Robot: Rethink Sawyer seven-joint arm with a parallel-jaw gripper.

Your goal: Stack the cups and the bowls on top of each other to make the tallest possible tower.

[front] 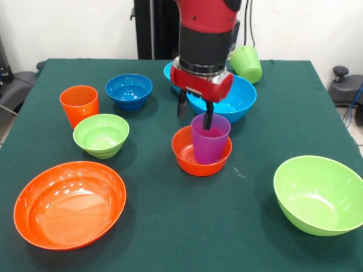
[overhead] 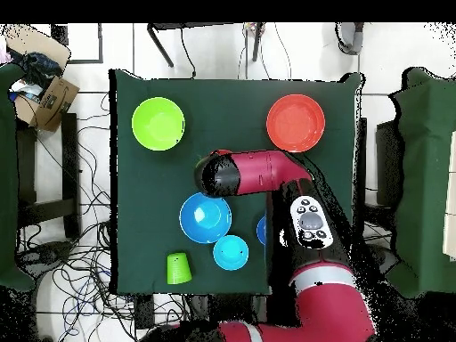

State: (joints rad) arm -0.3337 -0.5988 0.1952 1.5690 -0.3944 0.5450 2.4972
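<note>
No brand, label or writing can be read on anything here. I am the red and black arm, and my gripper (front: 195,111) hangs over the middle of a dark green table (front: 170,226); one dark finger reaches down inside the purple cup (front: 210,139) and the other hangs outside its rim, straddling the cup's wall, though I cannot tell whether they press on it. That cup stands upright inside a small orange bowl (front: 201,152). Just behind it sits a large light blue bowl (front: 235,99), and behind that a lime green cup (front: 247,63) lies tilted on its side. To the picture's left in the front view stand an orange cup (front: 79,105), a small dark blue bowl (front: 129,90) and a small lime green bowl (front: 101,135), each apart from the others. A large orange bowl (front: 69,204) and a large lime green bowl (front: 319,194) sit near the closest edge. From overhead, cables (overhead: 67,223) trail across a pale tiled floor and a cardboard box (overhead: 49,93) sits beside the table.
</note>
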